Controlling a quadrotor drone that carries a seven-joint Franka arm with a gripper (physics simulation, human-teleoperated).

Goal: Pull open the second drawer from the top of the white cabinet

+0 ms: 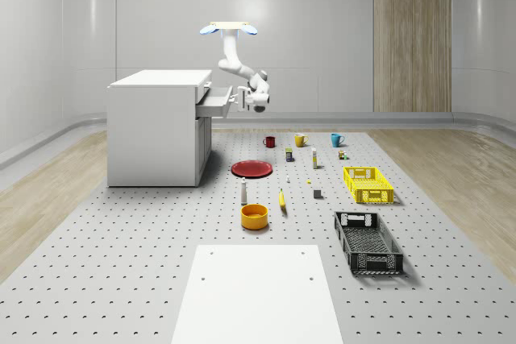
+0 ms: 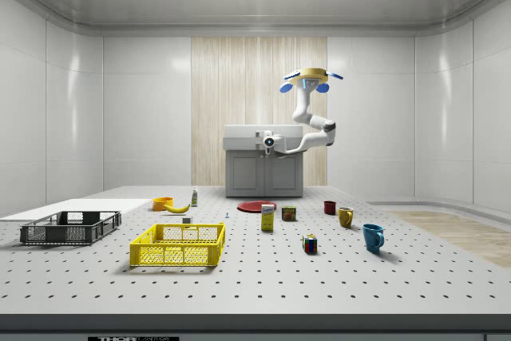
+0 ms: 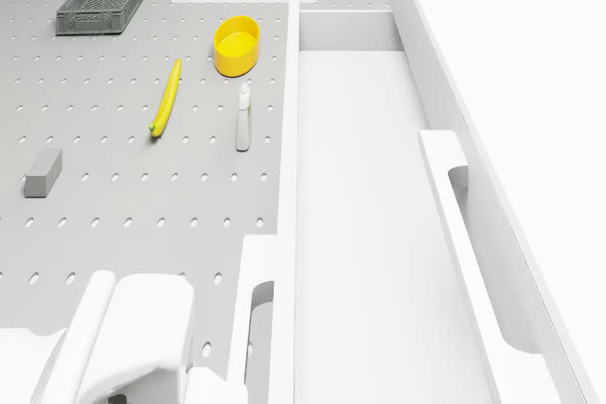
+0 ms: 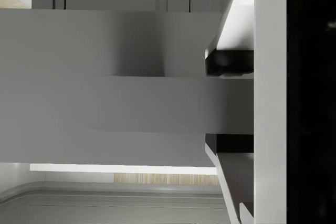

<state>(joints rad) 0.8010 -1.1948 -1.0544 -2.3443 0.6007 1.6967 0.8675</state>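
The white cabinet (image 1: 153,130) stands at the whole-scene view's left. Its second drawer from the top (image 1: 216,105) sticks out of the front; the drone view shows its bare inside (image 3: 360,234), with the top drawer's handle (image 3: 469,234) beside it. My gripper (image 1: 242,100) is at the drawer's front panel, shut on the handle (image 3: 260,314). In the wrist view the dark pads (image 4: 228,61) sit on either side of the grey handle bar (image 4: 147,103). The drone (image 1: 230,29) hovers above and just in front of the open drawer, also seen from the side (image 2: 311,79).
On the perforated floor in front of the cabinet lie a red plate (image 1: 251,168), a white bottle (image 1: 243,191), a yellow bowl (image 1: 254,216) and a banana (image 1: 282,199). Mugs (image 1: 300,140), a yellow crate (image 1: 368,184), a black crate (image 1: 368,242) and a white board (image 1: 256,292) lie farther out.
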